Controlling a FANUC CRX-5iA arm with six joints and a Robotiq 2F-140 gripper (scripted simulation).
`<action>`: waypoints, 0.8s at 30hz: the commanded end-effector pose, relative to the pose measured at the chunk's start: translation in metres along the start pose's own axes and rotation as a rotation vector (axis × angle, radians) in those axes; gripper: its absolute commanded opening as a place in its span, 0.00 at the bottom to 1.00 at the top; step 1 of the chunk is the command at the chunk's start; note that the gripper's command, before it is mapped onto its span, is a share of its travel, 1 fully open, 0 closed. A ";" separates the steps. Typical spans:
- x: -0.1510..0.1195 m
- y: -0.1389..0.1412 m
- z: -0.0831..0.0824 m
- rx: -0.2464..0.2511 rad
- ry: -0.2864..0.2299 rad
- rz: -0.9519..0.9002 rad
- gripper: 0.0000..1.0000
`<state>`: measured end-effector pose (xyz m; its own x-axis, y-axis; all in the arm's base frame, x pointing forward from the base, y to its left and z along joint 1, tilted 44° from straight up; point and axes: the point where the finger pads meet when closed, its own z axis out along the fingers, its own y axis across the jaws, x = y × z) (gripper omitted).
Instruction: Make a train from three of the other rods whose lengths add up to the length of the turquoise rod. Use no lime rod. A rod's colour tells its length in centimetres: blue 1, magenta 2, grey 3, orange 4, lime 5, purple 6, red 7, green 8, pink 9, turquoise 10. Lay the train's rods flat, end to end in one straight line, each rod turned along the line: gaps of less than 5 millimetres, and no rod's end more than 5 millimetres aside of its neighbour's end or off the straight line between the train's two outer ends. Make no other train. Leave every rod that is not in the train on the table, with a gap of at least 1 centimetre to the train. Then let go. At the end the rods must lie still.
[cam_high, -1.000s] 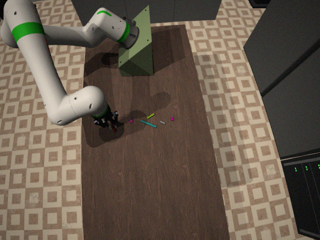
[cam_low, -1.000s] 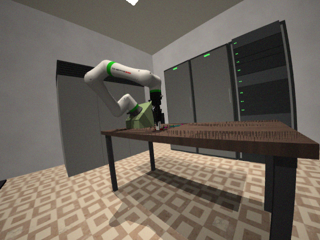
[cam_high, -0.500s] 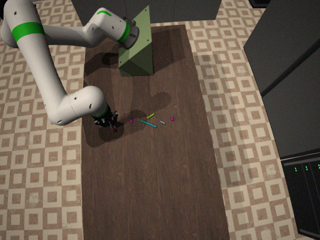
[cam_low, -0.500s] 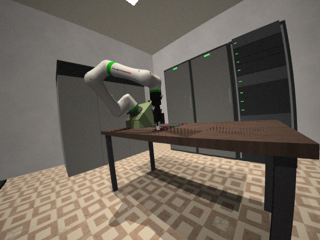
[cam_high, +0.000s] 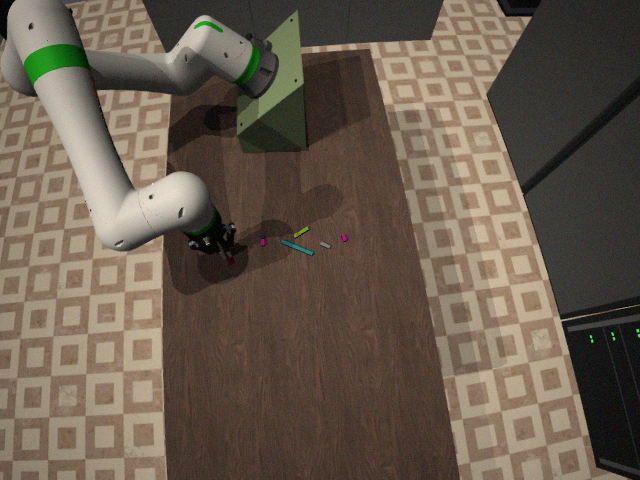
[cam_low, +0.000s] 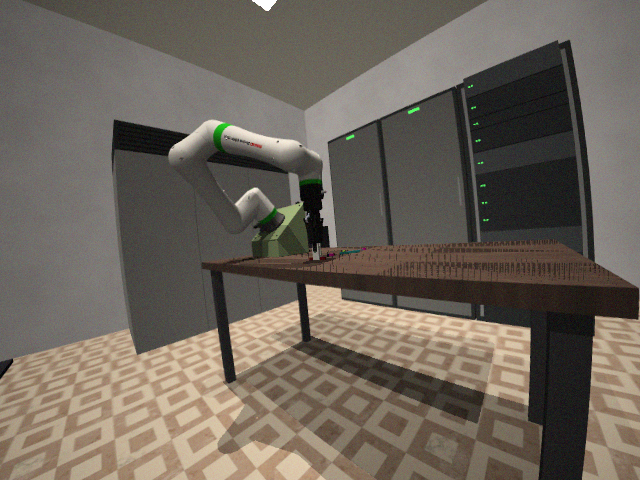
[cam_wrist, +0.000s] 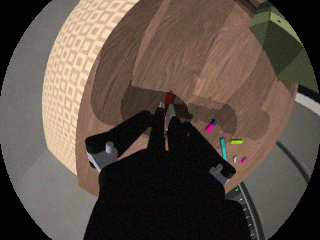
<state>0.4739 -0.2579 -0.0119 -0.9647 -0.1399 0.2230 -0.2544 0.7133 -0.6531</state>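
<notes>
My gripper (cam_high: 227, 255) stands low over the left part of the wooden table, pointing straight down. Its fingers are shut on a red rod (cam_high: 230, 260), which shows between the fingertips in the wrist view (cam_wrist: 168, 100). To the right lie a short magenta rod (cam_high: 263, 241) with a blue bit at its far end, the turquoise rod (cam_high: 297, 247), a lime rod (cam_high: 301, 231), a grey rod (cam_high: 324, 244) and another magenta rod (cam_high: 343, 237). These all lie apart from one another. In the side view the gripper (cam_low: 314, 254) reaches down to the table top.
The arm's green base block (cam_high: 273, 98) stands at the far end of the table. The table's left edge is close to the gripper. Dark cabinets stand off to the right, beyond the table.
</notes>
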 end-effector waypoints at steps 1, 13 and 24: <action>0.000 0.000 0.000 0.000 0.000 0.000 0.03; 0.000 0.000 0.000 0.000 0.000 0.000 0.03; 0.000 0.000 -0.035 0.000 0.000 0.000 0.03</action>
<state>0.4753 -0.2439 0.0028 -0.9647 -0.1402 0.2229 -0.2546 0.7133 -0.6530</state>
